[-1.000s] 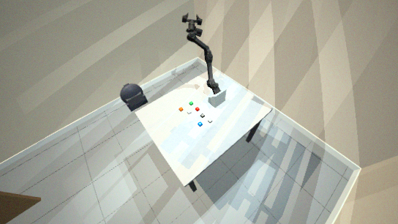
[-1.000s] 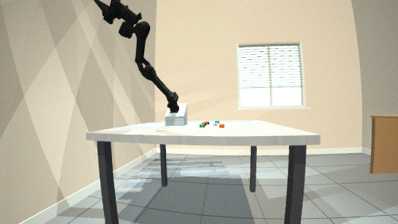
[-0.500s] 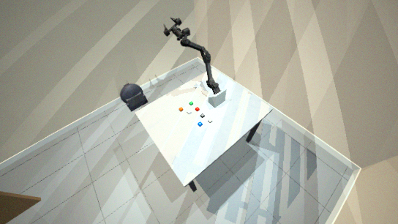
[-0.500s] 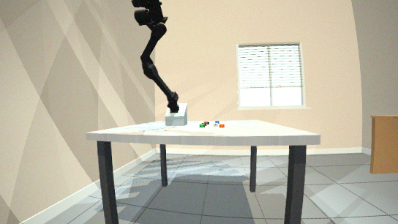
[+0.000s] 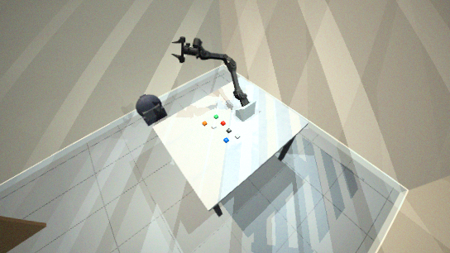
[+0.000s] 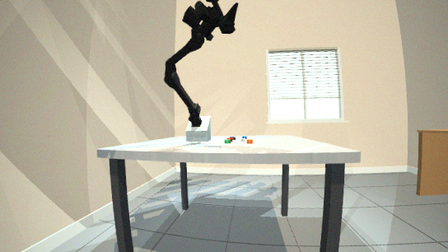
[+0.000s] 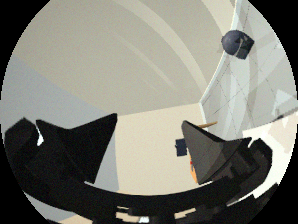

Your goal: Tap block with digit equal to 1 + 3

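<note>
My gripper [image 5: 173, 49] [image 7: 151, 120] is open and empty, high above the table, away from the blocks. On the table lie small blocks: green [image 5: 216, 116] [image 6: 227, 141], orange [image 5: 204, 123] [image 6: 249, 141], red [image 5: 222, 123], black [image 5: 229, 131], blue [image 5: 226, 140] [image 6: 244, 137], a white block [image 5: 213, 127] between orange and red, and another pale block [image 5: 237, 136] right of the blue one. The digits are too small to read in the top and exterior views. The wrist view shows no blocks clearly, so I cannot tell which block shows 4.
The white table [image 5: 198, 174] [image 6: 288, 156] carries the arm's pale base box [image 5: 246, 112] [image 6: 198, 136]. A dark helmet-like object [image 5: 150, 108] [image 7: 237, 44] is beside the table's left corner. A brown wooden piece [image 5: 18, 233] [image 6: 432, 162] stands farther off.
</note>
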{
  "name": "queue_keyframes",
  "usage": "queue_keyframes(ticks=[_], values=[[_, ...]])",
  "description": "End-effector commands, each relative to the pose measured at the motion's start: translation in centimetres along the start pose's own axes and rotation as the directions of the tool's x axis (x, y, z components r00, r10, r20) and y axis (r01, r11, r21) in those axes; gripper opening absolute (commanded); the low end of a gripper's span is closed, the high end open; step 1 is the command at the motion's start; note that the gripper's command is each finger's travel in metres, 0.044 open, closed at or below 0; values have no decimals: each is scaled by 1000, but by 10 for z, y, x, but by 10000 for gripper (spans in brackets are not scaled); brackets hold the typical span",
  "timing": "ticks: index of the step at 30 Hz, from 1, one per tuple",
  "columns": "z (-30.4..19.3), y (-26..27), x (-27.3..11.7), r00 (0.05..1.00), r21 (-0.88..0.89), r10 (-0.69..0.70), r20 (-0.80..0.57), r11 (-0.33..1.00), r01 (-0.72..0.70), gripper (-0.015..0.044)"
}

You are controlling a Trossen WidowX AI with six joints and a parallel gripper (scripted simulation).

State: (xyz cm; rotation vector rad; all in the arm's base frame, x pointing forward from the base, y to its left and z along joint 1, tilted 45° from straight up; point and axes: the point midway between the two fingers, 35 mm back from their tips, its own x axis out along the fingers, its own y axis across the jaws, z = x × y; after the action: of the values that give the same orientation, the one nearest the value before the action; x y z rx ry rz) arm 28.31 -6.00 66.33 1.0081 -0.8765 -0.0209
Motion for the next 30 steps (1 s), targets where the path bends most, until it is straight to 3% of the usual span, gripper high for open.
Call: queue_keyframes(ticks=[1, 9, 16, 23, 30], values=[[-45, -64, -3, 975, -172, -199, -101, 969, 180, 400], [-105, -168, -39, 823, -508, -525, -217, 781, 364, 400], [-139, -256, -100, 589, -793, -775, -230, 500, 348, 400], [-147, -330, -186, 289, -979, -949, -128, 168, 116, 400], [-121, -378, -288, -21, -935, -993, 116, -102, -340, 400]])
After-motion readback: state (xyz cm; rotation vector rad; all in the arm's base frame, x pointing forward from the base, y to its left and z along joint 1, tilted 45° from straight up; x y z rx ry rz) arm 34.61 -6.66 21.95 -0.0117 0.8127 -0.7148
